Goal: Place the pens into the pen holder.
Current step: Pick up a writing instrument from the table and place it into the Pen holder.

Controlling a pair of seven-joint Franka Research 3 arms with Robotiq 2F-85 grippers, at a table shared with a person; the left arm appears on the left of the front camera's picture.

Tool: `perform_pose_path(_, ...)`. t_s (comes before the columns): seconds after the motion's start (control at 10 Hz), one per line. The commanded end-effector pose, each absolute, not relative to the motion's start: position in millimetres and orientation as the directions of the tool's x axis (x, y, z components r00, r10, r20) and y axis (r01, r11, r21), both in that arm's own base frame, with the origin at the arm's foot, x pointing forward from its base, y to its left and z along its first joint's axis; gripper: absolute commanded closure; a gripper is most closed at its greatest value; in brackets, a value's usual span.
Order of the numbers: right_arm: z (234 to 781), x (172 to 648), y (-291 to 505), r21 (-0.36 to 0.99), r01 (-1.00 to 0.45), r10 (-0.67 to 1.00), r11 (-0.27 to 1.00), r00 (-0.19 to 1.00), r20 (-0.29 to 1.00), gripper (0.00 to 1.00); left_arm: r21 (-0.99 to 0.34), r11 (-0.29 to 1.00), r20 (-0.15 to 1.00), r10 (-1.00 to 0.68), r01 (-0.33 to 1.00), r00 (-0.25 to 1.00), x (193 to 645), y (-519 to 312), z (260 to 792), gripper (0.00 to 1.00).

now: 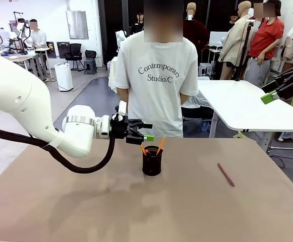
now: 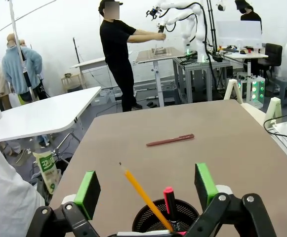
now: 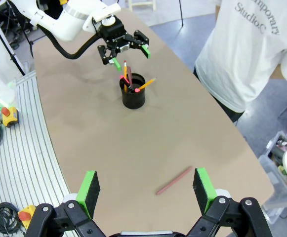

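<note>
From the front we look level across the worktop point(image 1: 85, 201) toward the person point(image 1: 159, 75) at its far side. On the left wrist we sit low and close behind the pen holder point(image 2: 165, 217), facing along the worktop. On the right wrist we hang high and farther off, looking down. All three views share the pen holder and the loose pen point(image 3: 174, 180).

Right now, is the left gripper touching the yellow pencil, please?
Apart. The left wrist view shows the left gripper open, table visible between each finger and the yellow pencil.
</note>
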State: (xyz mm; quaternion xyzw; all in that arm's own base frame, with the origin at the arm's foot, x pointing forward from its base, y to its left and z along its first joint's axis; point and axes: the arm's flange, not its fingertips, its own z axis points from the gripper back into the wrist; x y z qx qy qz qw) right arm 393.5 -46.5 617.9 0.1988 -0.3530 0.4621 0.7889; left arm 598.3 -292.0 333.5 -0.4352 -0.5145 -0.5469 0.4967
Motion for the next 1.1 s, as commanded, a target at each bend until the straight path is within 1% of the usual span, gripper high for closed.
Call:
perform_pose_path(0.0,618.4,394.6,-46.1,-0.014,-0.876,0.569,0.482,0.301,0.766,0.00,0.129,0.015,0.989,-0.079,0.992,-0.127,598.4,-290.8,332.2,0.00)
perform_pose_path(0.3,618.4,394.6,-46.1,-0.014,-0.876,0.569,0.482,0.301,0.766,0.00,0.128,0.019,0.988,-0.091,0.992,-0.126,597.9,-292.3,332.5,0.00)
perform_pose_path(0.4,618.4,394.6,-46.1,-0.014,-0.876,0.569,0.482,0.301,0.766,0.00,0.086,0.003,0.982,-0.166,0.996,-0.085,601.9,-283.5,338.4,0.00)
perform_pose_path(0.5,618.4,394.6,-46.1,-0.014,-0.876,0.569,0.482,0.301,0.766,0.00,0.068,-0.037,0.974,-0.213,0.997,-0.075,606.1,-268.6,353.9,0.00)
perform_pose_path(0.6,618.4,394.6,-46.1,-0.014,-0.876,0.569,0.482,0.301,0.766,0.00,0.052,-0.082,0.970,-0.232,0.995,-0.070,588.2,-256.3,377.0,0.00)
perform_pose_path(0.7,618.4,394.6,-46.1,-0.014,-0.876,0.569,0.482,0.301,0.766,0.00,0.098,-0.081,0.963,-0.242,0.992,-0.115,586.2,-241.7,390.6,0.00)
perform_pose_path(0.9,618.4,394.6,-46.1,-0.014,-0.876,0.569,0.482,0.301,0.766,0.00,0.094,-0.042,0.918,-0.383,0.995,-0.103,567.7,-211.0,428.0,0.00)
perform_pose_path(1.0,618.4,394.6,-46.1,-0.014,-0.876,0.569,0.482,0.301,0.766,0.00,0.070,-0.011,0.878,-0.474,0.997,-0.067,568.2,-190.3,451.4,0.00)
